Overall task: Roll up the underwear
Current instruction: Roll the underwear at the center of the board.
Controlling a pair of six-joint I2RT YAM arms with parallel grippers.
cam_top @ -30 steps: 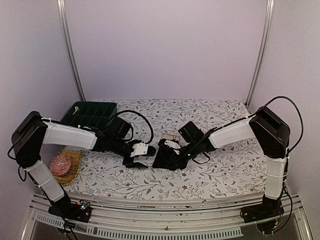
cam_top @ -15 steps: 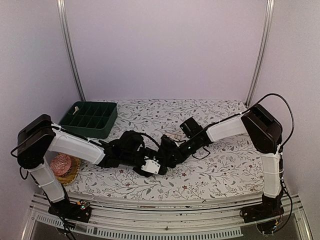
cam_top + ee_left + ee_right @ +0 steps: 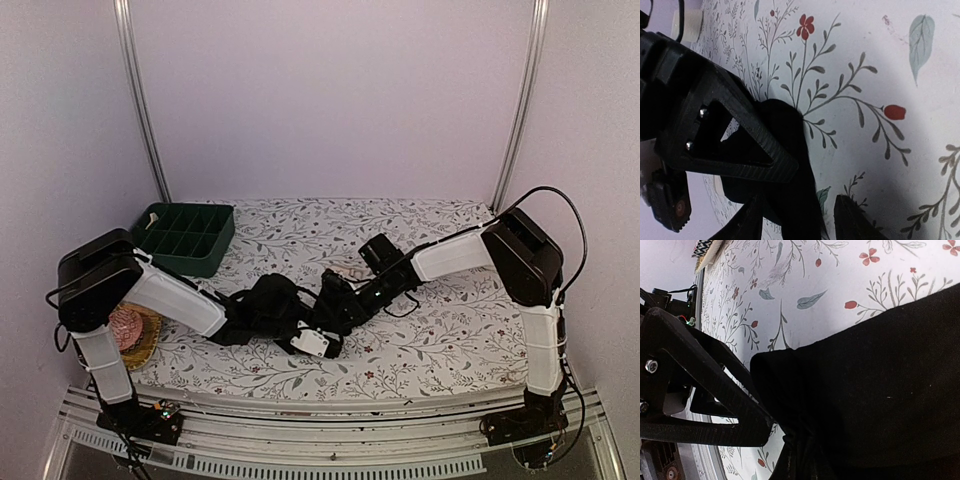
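A black underwear [image 3: 345,312] lies bunched on the flowered cloth between my two grippers. In the left wrist view its edge [image 3: 795,190] sits between my left gripper's [image 3: 800,225] spread fingers, which are open around it. My left gripper [image 3: 312,338] is low on the cloth, right against my right gripper [image 3: 335,303]. In the right wrist view the black underwear [image 3: 880,390] fills the lower right of the frame and gathers into my right gripper [image 3: 807,460], which looks shut on it. A cream-beige piece [image 3: 346,271] peeks out just behind the right gripper.
A dark green compartment tray [image 3: 180,238] stands at the back left. A pink knitted ball [image 3: 124,325] sits in a woven basket [image 3: 147,340] at the left front, under my left arm. The table's front edge [image 3: 330,405] runs close below the grippers.
My left gripper has moved right and forward to meet the right gripper. The black underwear is still bunched between the two grippers.
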